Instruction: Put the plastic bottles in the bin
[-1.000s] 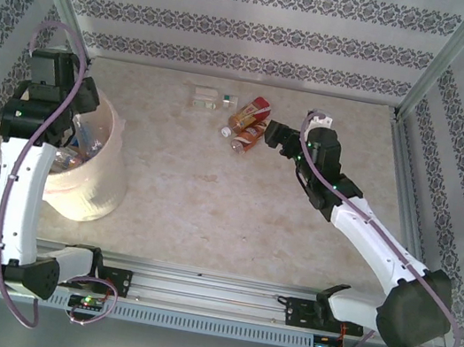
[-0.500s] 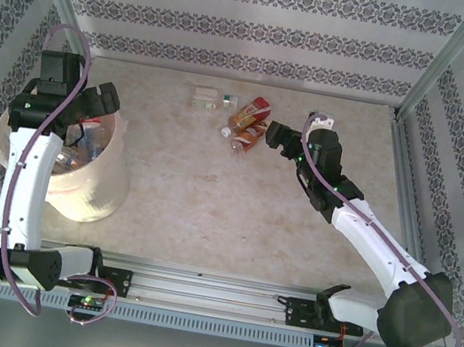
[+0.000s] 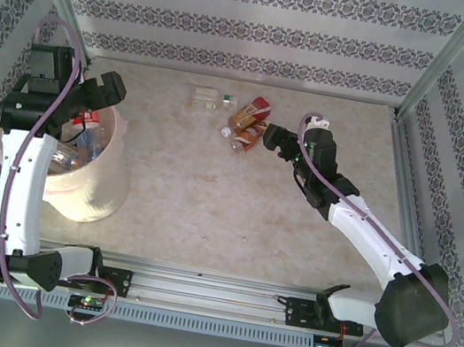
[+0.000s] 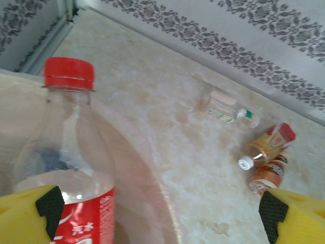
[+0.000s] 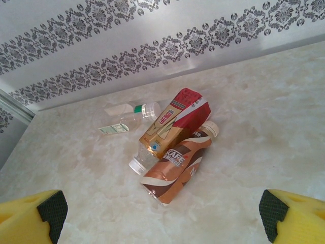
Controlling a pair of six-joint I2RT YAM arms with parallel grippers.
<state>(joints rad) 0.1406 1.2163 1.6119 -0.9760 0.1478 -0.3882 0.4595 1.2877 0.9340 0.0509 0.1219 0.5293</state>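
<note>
Several plastic bottles [image 3: 84,143] were lodged inside the bin [image 3: 89,195], over whose rim the left end effector [image 3: 107,90] was held open and empty. Well right of the bin, three bottles [image 3: 249,115] were left on the surface [image 3: 208,205], faced by the open right end effector [image 3: 271,135].

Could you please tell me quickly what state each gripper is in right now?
Left gripper: open, holding nothing, above the bin.
Right gripper: open, holding nothing, facing the bottles lying ahead of it.
</note>
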